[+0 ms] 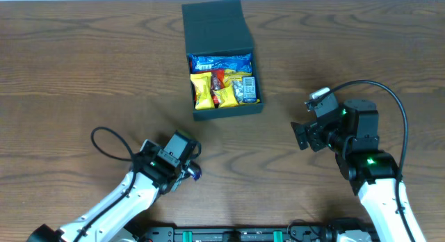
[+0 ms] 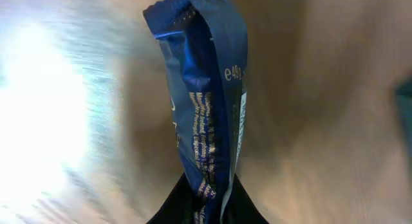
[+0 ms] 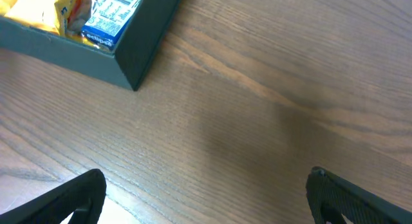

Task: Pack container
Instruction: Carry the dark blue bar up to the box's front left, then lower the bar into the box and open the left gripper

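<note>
Left gripper (image 1: 192, 171) at 7 o'clock clamped a blue packet (image 2: 206, 102) by its end, likely ready for dropping in. Container (image 1: 217, 28) sat open at 12. Right gripper (image 1: 300, 136) at 4 gaped wide, empty, out of the way.

Dark teal container (image 1: 217, 26), yellow, blue and red packets (image 1: 222, 85), navy gold-lettered wrapper (image 2: 199, 89), brown woodgrain table (image 1: 69, 75)

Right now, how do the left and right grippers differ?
The left gripper is shut on a blue packet; the right gripper is open and empty. In the overhead view the left gripper sits below the container, the right gripper off its right side. Both are outside the container.
</note>
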Controlling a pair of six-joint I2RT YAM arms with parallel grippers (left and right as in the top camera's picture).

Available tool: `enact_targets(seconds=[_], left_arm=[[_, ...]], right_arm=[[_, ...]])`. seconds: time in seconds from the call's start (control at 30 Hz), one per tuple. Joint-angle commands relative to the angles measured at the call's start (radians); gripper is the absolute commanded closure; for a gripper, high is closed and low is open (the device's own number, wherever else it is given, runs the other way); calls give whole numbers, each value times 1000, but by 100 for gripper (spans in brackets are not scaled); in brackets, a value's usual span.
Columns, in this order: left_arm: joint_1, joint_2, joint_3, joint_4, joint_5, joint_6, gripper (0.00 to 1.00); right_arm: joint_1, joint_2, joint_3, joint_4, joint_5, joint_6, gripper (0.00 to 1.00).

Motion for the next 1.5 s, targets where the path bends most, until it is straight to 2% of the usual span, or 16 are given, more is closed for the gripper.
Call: enact_targets(seconds=[0.0, 0.33, 0.73, 0.9, 1.23, 1.37, 1.47], left_arm=[[2, -14, 82, -2, -1, 63, 94], [2, -36, 285, 8, -26, 92, 94], [2, 12, 444, 249, -163, 114, 94], [2, 129, 502, 407, -162, 118, 94], [1, 367, 654, 496, -163, 112, 94], [1, 467, 698, 500, -174, 1, 94], [1, 527, 705, 519, -174, -130, 94]], right_arm=[[-9, -1, -1, 1, -11, -11, 1], [-9, -1, -1, 1, -11, -11, 1], [-9, -1, -1, 1, -11, -11, 1], [-9, -1, -1, 1, -11, -11, 1], [-9, -1, -1, 1, -11, -11, 1], [-9, -1, -1, 1, -11, -11, 1], [-9, -1, -1, 1, -11, -11, 1]])
